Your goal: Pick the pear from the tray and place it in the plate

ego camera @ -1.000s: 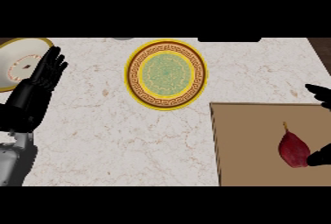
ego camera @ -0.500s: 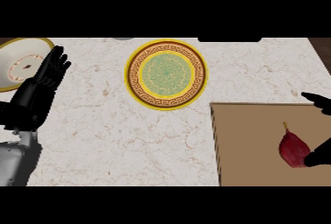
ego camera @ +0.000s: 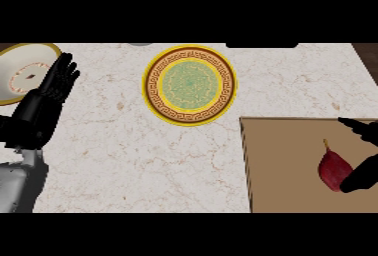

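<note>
Head view: right robot hand [ego camera: 363, 172] enters at the right edge over the tray [ego camera: 284, 165], released, thumb and fingers spread to either side of the pear [ego camera: 334, 170]. One dark digit lies above the fruit near the tray's far edge; the rest sits below and right of it, just beside or touching its lower end. Contact cannot be confirmed. Nothing is grasped yet.

Change from the two earlier frames: the right robot hand has shifted a little further in over the tray; the pear has not moved. Judgement: approach phase, pre-grasp. Closing round the pear comes next, then lift and carry.

Pear: dark red, stem pointing up the view, lying on the brown tray at the right, well apart from the plate [ego camera: 190, 85].

Plate: yellow rim, brown key-pattern band, green centre, on the marble tabletop [ego camera: 148, 160], nothing on it.

Left robot hand [ego camera: 48, 97]: resting at the left, fingers straight and up, beside a white dish [ego camera: 22, 70] at the corner.

Writing, brands, labels: none readable.
</note>
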Action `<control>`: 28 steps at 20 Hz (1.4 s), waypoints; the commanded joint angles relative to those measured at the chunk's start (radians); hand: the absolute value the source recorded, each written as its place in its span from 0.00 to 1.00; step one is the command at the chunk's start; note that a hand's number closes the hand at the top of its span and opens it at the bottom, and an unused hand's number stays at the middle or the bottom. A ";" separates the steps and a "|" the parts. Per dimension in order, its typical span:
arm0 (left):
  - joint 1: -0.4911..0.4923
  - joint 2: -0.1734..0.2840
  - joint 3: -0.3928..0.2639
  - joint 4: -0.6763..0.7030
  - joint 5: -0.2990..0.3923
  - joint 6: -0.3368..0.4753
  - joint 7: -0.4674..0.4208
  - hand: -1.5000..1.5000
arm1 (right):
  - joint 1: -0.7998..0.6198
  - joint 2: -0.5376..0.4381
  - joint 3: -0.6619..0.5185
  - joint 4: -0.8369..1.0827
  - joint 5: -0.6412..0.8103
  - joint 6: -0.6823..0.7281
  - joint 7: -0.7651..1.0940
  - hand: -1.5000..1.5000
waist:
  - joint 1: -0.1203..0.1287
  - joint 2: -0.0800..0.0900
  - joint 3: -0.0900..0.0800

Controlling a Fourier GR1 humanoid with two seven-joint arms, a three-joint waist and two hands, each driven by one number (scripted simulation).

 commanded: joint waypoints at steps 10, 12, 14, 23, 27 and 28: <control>0.025 0.011 0.087 -0.028 0.007 -0.086 0.006 0.50 | 0.009 0.186 0.046 0.128 0.197 0.004 -0.064 0.00 | 0.003 0.000 0.000; 0.052 -0.041 0.050 -0.046 -0.034 -0.070 0.009 0.50 | 0.036 0.133 -0.027 0.145 0.203 0.063 -0.117 0.00 | -0.001 -0.001 0.000; 0.058 -0.044 0.064 -0.076 -0.048 -0.051 0.020 0.50 | 0.054 0.175 0.003 0.079 0.241 0.036 -0.063 0.00 | -0.001 -0.001 0.000; -0.064 -0.057 0.050 -0.038 -0.059 -0.028 0.101 0.50 | -0.028 0.155 -0.018 0.224 0.470 -0.258 -0.371 1.00 | 0.002 0.000 0.001; -0.043 -0.060 0.055 0.006 -0.050 -0.059 0.025 0.50 | -0.100 0.058 0.006 0.343 0.614 -0.354 -0.513 1.00 | 0.015 0.007 0.001; -0.021 -0.052 0.051 -0.041 -0.051 -0.059 0.049 0.50 | -0.150 0.041 0.005 0.412 0.643 -0.377 -0.537 1.00 | 0.038 0.009 0.003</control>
